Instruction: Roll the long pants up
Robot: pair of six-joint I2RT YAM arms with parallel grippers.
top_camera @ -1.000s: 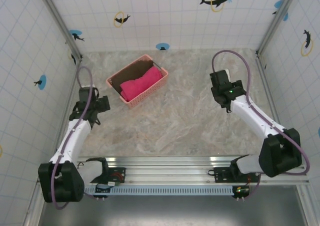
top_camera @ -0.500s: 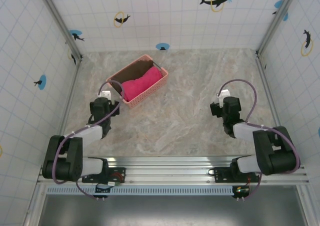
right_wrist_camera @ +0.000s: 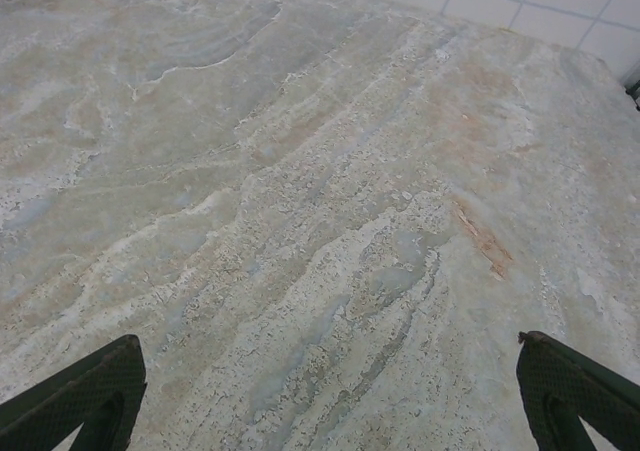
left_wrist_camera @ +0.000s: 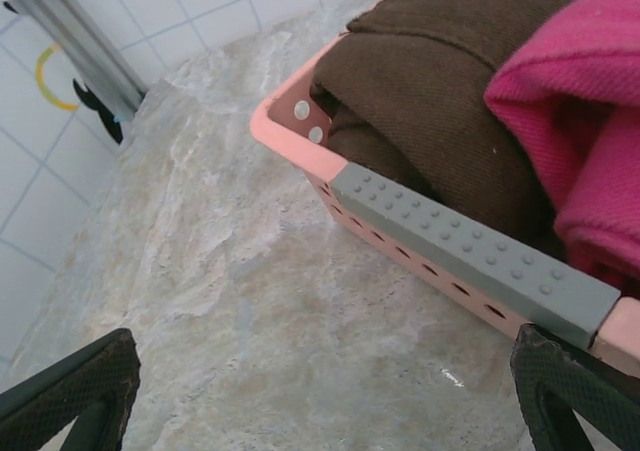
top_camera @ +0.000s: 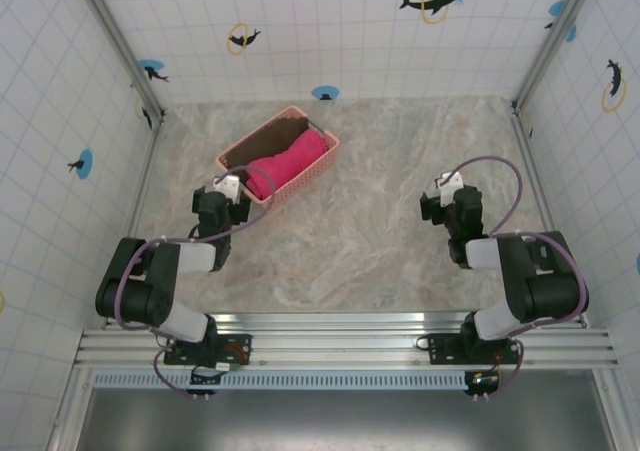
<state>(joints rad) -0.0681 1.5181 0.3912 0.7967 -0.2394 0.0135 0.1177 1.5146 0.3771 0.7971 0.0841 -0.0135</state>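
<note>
The long pants (top_camera: 288, 161) lie bundled, bright magenta, inside the pale pink basket (top_camera: 322, 161) at the back left of the table. In the left wrist view the pants (left_wrist_camera: 585, 101) rest against a dark brown cloth (left_wrist_camera: 450, 81). My left gripper (top_camera: 231, 193) is open just off the basket's near left corner, low over the table. Its fingers (left_wrist_camera: 75, 391) stand wide apart with bare marble between them, in front of the basket's grey handle (left_wrist_camera: 470, 256). My right gripper (top_camera: 447, 201) is open over bare table on the right, nothing between its fingertips (right_wrist_camera: 580, 391).
The dark brown cloth (top_camera: 262, 143) fills the basket's back left half. Tiled walls with metal corner posts (top_camera: 115, 41) close in the table on three sides. Bare marble tabletop (top_camera: 370, 221) stretches between the two arms.
Both arms have lowered their grippers toward the table. The left gripper has swung right to the basket's near corner. The right gripper has dropped a little nearer and stays open.
</note>
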